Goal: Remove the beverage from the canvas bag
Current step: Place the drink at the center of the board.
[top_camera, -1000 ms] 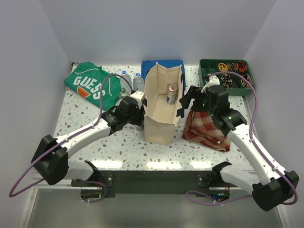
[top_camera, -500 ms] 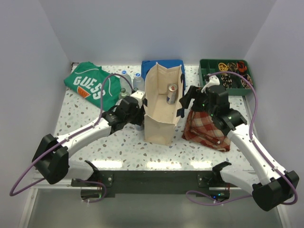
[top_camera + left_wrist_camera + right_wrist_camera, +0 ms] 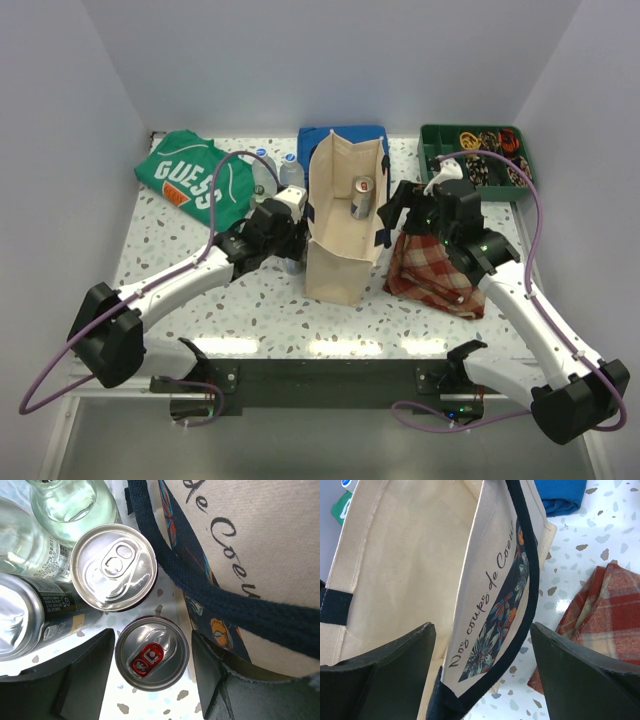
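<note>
The canvas bag (image 3: 335, 260) stands upright mid-table, a silver can (image 3: 362, 197) standing inside it.
The left gripper (image 3: 151, 636) hangs over a red-tabbed can (image 3: 152, 652) on the table (image 3: 270, 310) just beside the bag's left wall, jaws either side, seemingly just clear of it. The right gripper (image 3: 481, 627) stands wide, straddling the bag's right wall without pinching it.

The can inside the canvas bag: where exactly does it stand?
In the top view the can stands upright in the canvas bag, toward its far end and right wall, just before the blue cloth.
</note>
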Robot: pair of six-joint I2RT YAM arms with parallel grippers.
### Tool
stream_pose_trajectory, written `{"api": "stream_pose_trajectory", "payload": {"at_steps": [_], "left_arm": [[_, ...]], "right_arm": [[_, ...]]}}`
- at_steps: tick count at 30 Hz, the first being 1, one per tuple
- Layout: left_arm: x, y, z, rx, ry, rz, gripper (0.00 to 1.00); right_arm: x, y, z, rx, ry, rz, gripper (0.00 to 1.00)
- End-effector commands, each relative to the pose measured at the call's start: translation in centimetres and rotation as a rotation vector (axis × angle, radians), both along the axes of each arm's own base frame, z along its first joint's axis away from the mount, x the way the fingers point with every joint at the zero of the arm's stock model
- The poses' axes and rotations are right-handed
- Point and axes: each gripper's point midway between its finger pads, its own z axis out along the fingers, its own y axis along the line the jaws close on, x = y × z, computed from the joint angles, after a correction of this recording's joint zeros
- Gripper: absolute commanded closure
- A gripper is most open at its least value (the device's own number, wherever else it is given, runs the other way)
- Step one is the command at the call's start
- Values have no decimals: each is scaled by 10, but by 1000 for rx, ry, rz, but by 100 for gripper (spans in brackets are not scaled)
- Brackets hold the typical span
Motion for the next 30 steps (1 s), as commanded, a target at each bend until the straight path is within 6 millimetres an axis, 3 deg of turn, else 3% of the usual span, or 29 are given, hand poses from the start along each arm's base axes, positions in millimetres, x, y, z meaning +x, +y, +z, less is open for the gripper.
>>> {"api": "stream_pose_trajectory", "payload": {"at_steps": [1,10,13,20,25,30], "left_arm": [[13,-7,31,-61,-78,32,32],[12,7,52,-49,-116,76,30],[11,13,61,-45,-140,96,30],[11,17,100,-87,-207,104,29],[8,16,129,-132,-250,88,29],[4,16,152,-176,-289,76,29]], "right_arm": [[1,-5,8,-8,-34,-16,19],[2,-1,11,5,-35,-1,19],[3,2,10,14,-33,8,24],[7,12,6,33,-13,42,38],[7,18,1,38,5,74,42],[6,18,1,34,2,81,69]]}}
